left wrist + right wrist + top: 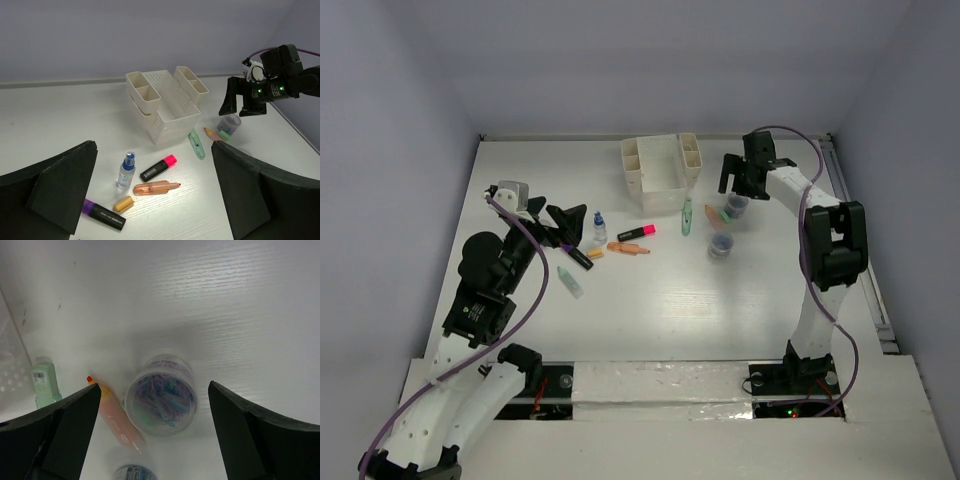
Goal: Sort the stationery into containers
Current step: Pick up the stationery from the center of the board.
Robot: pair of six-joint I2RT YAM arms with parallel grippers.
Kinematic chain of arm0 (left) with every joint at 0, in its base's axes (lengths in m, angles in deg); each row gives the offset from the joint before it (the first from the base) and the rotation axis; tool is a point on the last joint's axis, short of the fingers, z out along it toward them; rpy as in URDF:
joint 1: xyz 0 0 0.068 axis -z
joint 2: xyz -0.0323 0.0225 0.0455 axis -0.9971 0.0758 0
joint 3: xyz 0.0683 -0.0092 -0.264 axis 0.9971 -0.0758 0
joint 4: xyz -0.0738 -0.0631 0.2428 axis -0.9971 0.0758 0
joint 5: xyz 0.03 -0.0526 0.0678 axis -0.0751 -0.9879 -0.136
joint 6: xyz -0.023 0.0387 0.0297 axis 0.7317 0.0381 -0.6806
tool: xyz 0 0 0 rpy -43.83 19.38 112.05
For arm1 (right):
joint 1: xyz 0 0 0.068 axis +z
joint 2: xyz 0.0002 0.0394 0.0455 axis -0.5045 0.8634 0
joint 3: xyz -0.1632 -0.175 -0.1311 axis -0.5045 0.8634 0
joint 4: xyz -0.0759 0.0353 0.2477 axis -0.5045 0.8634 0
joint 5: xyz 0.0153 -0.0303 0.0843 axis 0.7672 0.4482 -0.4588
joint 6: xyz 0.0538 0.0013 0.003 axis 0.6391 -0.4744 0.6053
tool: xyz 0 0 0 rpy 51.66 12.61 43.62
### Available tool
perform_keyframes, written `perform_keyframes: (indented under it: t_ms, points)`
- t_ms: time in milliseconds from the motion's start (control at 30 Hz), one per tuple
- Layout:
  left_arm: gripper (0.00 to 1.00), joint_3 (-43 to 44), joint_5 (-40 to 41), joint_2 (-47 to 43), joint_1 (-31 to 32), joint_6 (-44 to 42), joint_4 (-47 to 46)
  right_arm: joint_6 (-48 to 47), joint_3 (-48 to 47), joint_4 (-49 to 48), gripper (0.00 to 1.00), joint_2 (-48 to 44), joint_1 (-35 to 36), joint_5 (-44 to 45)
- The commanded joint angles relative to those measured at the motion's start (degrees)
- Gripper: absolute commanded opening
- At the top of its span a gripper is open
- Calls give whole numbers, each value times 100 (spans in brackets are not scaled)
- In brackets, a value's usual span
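Observation:
The white organizer (660,170) stands at the back middle of the table. My right gripper (738,185) hangs open over a clear round tub (161,401) of coloured clips, one finger on each side and a gap at both. A peach marker (116,416) lies against that tub, with a mint box cutter beyond it. My left gripper (153,144) is open and holds nothing, above a blue-capped bottle (126,170), a pink-black marker (158,167), an orange marker (156,187) and a black marker with a purple end (103,215).
A second round tub (720,245) stands nearer the arms than the first. A loose yellow cap (123,204) lies beside the black marker. A mint marker (570,282) rests alone at the front left. Walls close the table on three sides.

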Motion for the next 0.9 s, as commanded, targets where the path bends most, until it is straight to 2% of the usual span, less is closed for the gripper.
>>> perform_keyframes:
  t_ms: [0,367,433,867]
  points:
    - [99,-4,17,-66,19,-70,-186,-142,-285,139,91,68,81,307]
    - [99,-21,-36,-13,19,-53,-204,-124,-83,272,82,50,134,422]
    - [99,-13,-53,-4,19,-53,-204,-115,-83,263,75,42,134,422]
    - [99,-21,-62,-75,19,-53,-213,-107,-65,333,67,76,134,527]
